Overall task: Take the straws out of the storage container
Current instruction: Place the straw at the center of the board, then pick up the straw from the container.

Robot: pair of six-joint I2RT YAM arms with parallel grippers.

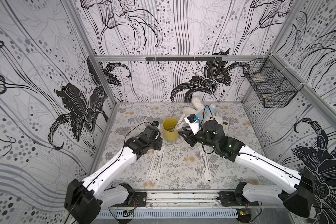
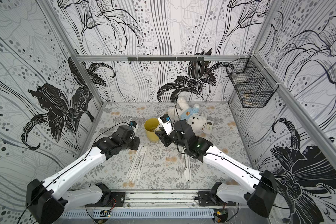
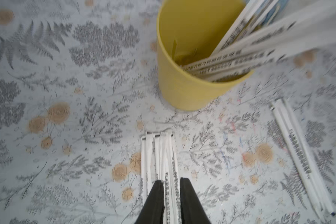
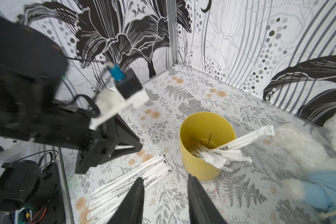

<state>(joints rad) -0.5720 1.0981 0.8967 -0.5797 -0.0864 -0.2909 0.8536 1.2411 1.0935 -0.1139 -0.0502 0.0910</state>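
A: What might go wrong?
B: Likely the light mustard-yellow cup (image 4: 198,166) tipping: the straws (image 4: 231,153) in it lean over its rim toward the teddy bear (image 4: 303,151), so a sideways tug would drag it.
A: And the arms?
B: Both are well above the surface. The right pincer (image 4: 166,177), apart and empty, hovers beside the cup; the left pincer (image 3: 171,181), slightly apart and empty, hangs over a bundle (image 3: 157,155) lying on the surface (image 3: 47,77).

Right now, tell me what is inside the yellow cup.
Several paper-wrapped straws stand slanted in the yellow cup, upper ends leaning over its rim. Some bare floor shows beside them; their lower ends overlap and hide the rest, so no exact count.
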